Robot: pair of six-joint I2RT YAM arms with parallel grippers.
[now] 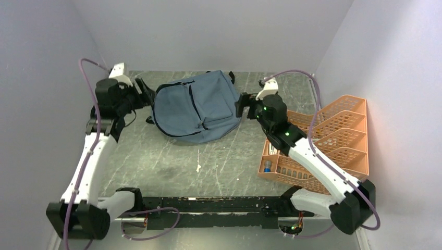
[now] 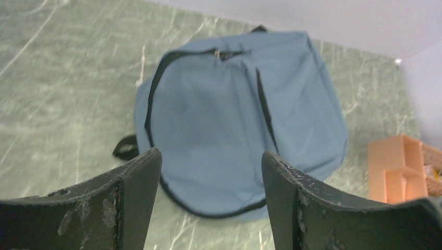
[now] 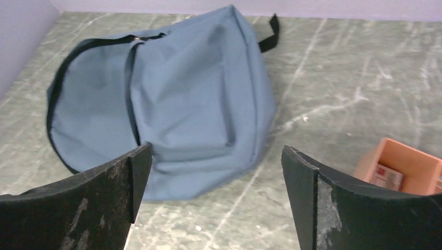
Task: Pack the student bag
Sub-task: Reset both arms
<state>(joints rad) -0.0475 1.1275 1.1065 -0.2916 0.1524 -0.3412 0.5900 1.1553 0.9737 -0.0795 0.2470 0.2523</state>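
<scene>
Your arms' bases, left [image 1: 78, 216] and right [image 1: 349, 211], sit closest to the top camera, joined by a black rail [image 1: 208, 205] at the table's near edge. Beyond them the table [image 1: 156, 166] is grey-green marbled stone, walled in pale panels on three sides. Your bag [image 1: 195, 107] lies flat on the far half of it, roughly centred between the two grippers, front pocket facing up, with black zip lines curving round the main body and the pocket. From the left wrist you see it [image 2: 234, 120] spread wide below the fingers; from the right wrist it [image 3: 172, 99] fills the upper left. To the right stands the orange tray [image 1: 333, 138], tiered and set against the right wall, with your right forearm crossing over it in the top view; a corner of it shows in each wrist view [image 2: 396, 166] [image 3: 412, 166]. Your left gripper [image 1: 147, 92] hangs by the bag's left edge, its jaws spread apart and holding nothing [image 2: 211, 156]; you cannot tell whether it touches the fabric. Your right gripper [image 1: 241, 107] sits by the bag's right edge, likewise spread wide and empty [image 3: 216, 151]. A black strap [image 3: 268, 34] pokes out at the bag's far end. In the tray's near-left compartment lies a blue-capped item [image 1: 267, 166], too small to identify. A white speck [image 1: 198, 167] rests on the table near the bag.
</scene>
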